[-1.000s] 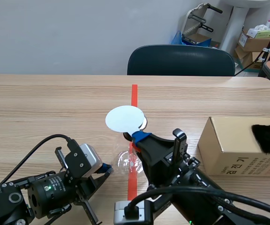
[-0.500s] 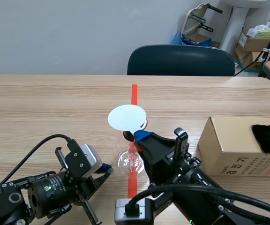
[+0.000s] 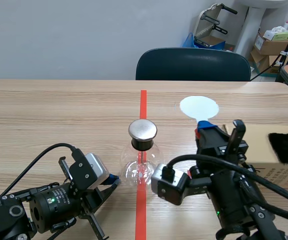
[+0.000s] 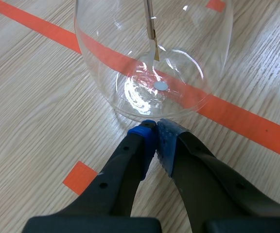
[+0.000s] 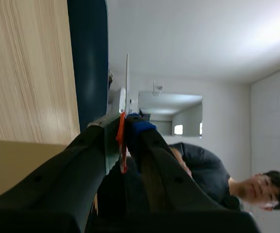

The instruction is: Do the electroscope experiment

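White disc (image 3: 199,107) shifted right of flask (image 3: 140,169), clamped in right claw (image 3: 204,129); left claw (image 4: 155,128) together at flask.

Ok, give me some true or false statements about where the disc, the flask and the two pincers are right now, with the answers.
1. The right pincer is shut on the white disc. True.
2. The white disc rests on the metal cap. False: it is held up and apart from the cap, off toward the cardboard box.
3. The left pincer is open around the glass flask. False: it is shut, with its tips at the flask's foot.
4. The glass flask stands on the tape line. True.
5. A black fuzzy tuft lies on the cardboard box. True.
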Controlling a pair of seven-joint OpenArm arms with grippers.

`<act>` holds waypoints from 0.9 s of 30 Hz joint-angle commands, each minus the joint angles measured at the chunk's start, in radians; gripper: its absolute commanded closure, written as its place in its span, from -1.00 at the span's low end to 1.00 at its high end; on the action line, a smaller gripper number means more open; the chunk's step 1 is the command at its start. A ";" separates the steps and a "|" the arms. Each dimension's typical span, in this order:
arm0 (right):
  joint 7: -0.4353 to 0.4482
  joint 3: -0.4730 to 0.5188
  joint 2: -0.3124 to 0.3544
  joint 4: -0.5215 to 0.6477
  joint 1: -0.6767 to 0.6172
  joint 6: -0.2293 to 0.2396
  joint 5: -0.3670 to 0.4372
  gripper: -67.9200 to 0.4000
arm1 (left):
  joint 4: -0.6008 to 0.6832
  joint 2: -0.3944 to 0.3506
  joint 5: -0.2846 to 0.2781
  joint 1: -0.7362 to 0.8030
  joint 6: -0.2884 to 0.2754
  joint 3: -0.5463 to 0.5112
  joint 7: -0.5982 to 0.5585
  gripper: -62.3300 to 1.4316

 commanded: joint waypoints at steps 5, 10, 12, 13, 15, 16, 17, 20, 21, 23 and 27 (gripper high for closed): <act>-0.136 0.002 0.000 0.009 0.009 -0.014 -0.002 0.94 | 0.016 0.005 -0.006 0.000 0.005 -0.001 -0.014 0.85; -0.176 0.002 0.000 0.010 0.009 -0.014 -0.002 0.94 | 0.016 0.005 -0.006 0.000 0.005 -0.001 -0.014 0.85; -0.178 0.002 0.000 0.010 0.009 -0.014 -0.002 0.94 | 0.016 0.005 -0.006 0.000 0.005 -0.001 -0.014 0.85; -0.178 0.002 0.000 0.010 0.009 -0.014 -0.002 0.94 | 0.016 0.005 -0.006 0.000 0.005 -0.001 -0.014 0.85; -0.178 0.002 0.000 0.010 0.009 -0.014 -0.002 0.94 | 0.016 0.005 -0.006 0.000 0.005 -0.001 -0.014 0.85; -0.178 0.002 0.000 0.010 0.009 -0.014 -0.002 0.94 | 0.016 0.005 -0.006 0.000 0.005 -0.001 -0.014 0.85; -0.177 0.002 0.000 0.010 0.009 -0.014 -0.002 0.94 | 0.016 0.005 -0.006 0.000 0.005 -0.001 -0.014 0.85; -0.177 0.002 0.000 0.010 0.008 -0.014 -0.002 0.94 | 0.016 0.005 -0.006 0.000 0.005 -0.001 -0.014 0.85; -0.177 0.002 0.000 0.010 0.008 -0.014 -0.002 0.94 | 0.016 0.005 -0.006 0.000 0.005 -0.001 -0.014 0.85; -0.177 0.002 0.000 0.010 0.008 -0.014 -0.002 0.94 | 0.016 0.005 -0.006 0.000 0.005 -0.001 -0.014 0.85; -0.177 0.002 0.000 0.010 0.008 -0.014 -0.002 0.94 | 0.016 0.005 -0.006 0.000 0.005 -0.001 -0.014 0.85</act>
